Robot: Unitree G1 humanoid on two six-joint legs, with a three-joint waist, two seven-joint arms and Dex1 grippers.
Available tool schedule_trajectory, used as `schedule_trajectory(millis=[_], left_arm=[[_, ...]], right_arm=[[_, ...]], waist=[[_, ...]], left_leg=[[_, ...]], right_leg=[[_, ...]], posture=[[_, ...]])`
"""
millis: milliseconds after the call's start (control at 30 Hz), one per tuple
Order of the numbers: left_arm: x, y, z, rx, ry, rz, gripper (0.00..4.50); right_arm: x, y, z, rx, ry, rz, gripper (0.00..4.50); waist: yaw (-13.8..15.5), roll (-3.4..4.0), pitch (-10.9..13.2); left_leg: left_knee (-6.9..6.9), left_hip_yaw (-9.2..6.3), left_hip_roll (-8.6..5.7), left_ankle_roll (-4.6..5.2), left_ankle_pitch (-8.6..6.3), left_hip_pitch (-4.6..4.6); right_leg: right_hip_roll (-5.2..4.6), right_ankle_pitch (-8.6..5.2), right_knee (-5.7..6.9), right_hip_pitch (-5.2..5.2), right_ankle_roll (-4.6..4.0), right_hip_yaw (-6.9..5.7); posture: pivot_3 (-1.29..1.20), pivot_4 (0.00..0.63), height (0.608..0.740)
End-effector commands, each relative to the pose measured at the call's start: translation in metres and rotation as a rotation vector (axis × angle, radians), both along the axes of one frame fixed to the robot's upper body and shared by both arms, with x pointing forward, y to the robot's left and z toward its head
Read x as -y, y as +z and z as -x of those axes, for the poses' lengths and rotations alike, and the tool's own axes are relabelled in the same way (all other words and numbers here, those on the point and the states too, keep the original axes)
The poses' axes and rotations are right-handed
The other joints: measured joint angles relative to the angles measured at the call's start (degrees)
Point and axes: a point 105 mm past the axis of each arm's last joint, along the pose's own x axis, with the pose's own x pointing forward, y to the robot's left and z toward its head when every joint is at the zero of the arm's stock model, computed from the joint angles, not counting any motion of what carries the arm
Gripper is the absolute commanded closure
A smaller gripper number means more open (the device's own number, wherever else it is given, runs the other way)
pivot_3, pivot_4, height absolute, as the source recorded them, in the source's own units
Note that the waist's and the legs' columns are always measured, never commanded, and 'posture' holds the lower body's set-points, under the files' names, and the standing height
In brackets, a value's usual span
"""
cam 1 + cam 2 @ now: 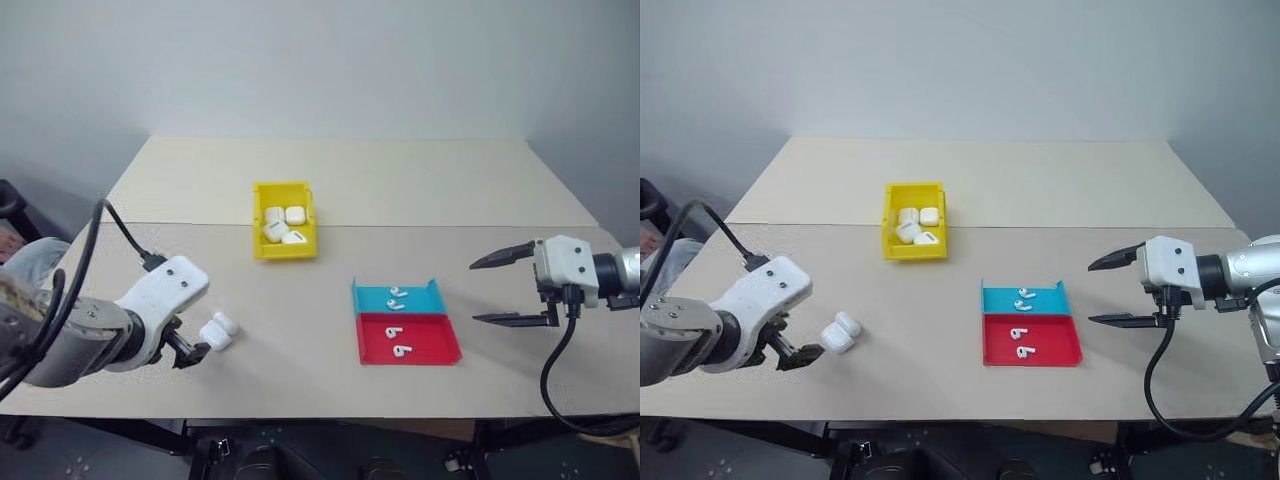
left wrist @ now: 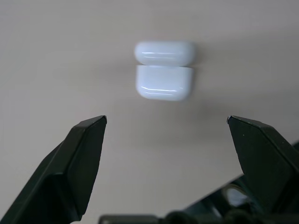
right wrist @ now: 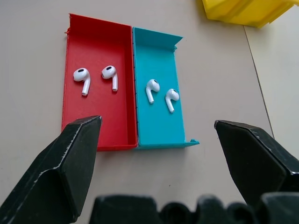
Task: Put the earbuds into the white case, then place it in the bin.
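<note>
We see the white case point(image 1: 217, 331) lying on the beige surface point(image 1: 400, 190), lid flipped back, at the near left. The left tool point(image 2: 166, 122) hovers just beside it with its two black fingers spread wide — released, gripping nothing, the case a little ahead of the fingertips and untouched.

Further back, near the middle of the surface, stands the yellow bin point(image 1: 284, 249), and we count four white cases point(image 1: 283, 224) already lying inside it.

To the right of centre two shallow trays sit side by side, touching: the blue tray point(image 3: 158, 88) behind, the red tray point(image 3: 96, 84) in front. Each carries two earbuds — one pair point(image 3: 161, 95) in the blue, another pair point(image 3: 96, 77) in the red, all lying flat with stems pointing roughly the same way.

The right tool point(image 1: 503, 288) hangs above the surface just to the right of the trays, aimed toward them, its fingers likewise wide apart and empty.
</note>
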Motion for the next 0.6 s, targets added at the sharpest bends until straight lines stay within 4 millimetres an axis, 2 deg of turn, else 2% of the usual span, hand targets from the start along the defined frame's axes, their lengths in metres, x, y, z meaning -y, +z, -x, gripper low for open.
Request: schedule_trajectory(millis=[33, 200, 467, 600], left_arm=[[-0.005, 0.006, -0.008, -0.023, 0.027, 0.026, 0.00], [-0.002, -0.009, -0.012, -0.107, -0.059, -0.077, 0.00], [0.000, -0.023, -0.040, -0.133, -0.058, -0.122, 0.00], [0.004, -0.026, -0.050, -0.133, -0.072, -0.135, 0.00]], right_arm=[[0.002, 0.009, 0.001, 0.014, -0.006, 0.029, 0.01], [0.006, 0.010, 0.004, -0.007, -0.036, 0.024, 0.01], [0.013, 0.010, 0.015, -0.061, -0.083, 0.038, 0.01], [0.020, 0.017, 0.017, -0.067, -0.103, 0.053, 0.01]], waist=[[0.2, 0.00, 0.0], [0.5, 0.00, 0.0], [0.8, -0.01, 0.0], [0.7, -0.01, 0.0]], left_leg=[[-0.02, 0.00, 0.02, -0.02, 0.01, -0.01], [-0.05, 0.04, -0.01, -0.02, 0.01, -0.07], [-0.04, 0.02, -0.02, -0.04, 0.03, -0.15], [-0.04, 0.03, -0.02, -0.04, 0.03, -0.15]], right_leg=[[0.04, 0.00, 0.00, -0.02, -0.01, -0.01], [0.04, -0.01, -0.05, -0.05, 0.00, 0.01], [0.06, -0.01, -0.05, -0.11, 0.01, -0.01], [0.06, -0.02, -0.05, -0.11, 0.01, 0.00]], posture=[[0.00, 0.150, 0.740], [0.00, 0.150, 0.740], [0.00, 0.150, 0.740], [0.00, 0.150, 0.740]])
